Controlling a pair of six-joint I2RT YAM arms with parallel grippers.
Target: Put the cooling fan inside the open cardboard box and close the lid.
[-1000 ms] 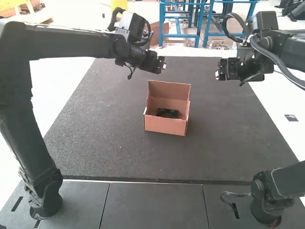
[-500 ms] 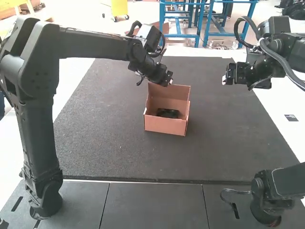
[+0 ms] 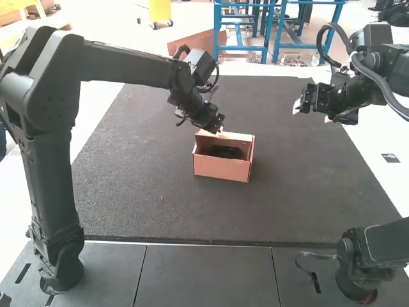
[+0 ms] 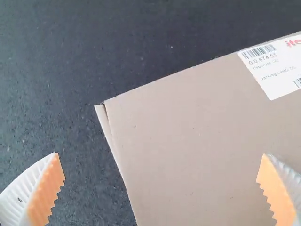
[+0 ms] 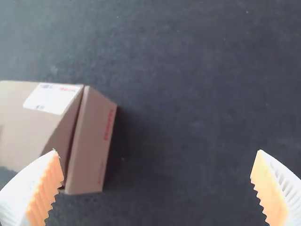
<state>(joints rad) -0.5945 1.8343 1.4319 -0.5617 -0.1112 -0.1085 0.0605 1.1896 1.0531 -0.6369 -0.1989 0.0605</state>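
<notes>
Now, your left claw (image 3: pixel 216 125) is spread wide at the rear left corner of the lid (image 3: pixel 229 135), its orange-padded fingers (image 4: pixel 44 190) apart over the lid's outer face. That lid tilts forward, partway down over the cardboard box (image 3: pixel 220 167), which sits in the middle of the dark mat (image 3: pixel 128 166). You can see the cooling fan (image 3: pixel 223 152) lying dark inside the box. Your right claw (image 3: pixel 300 102) hangs wide open too, well apart from the box on its right side.
</notes>
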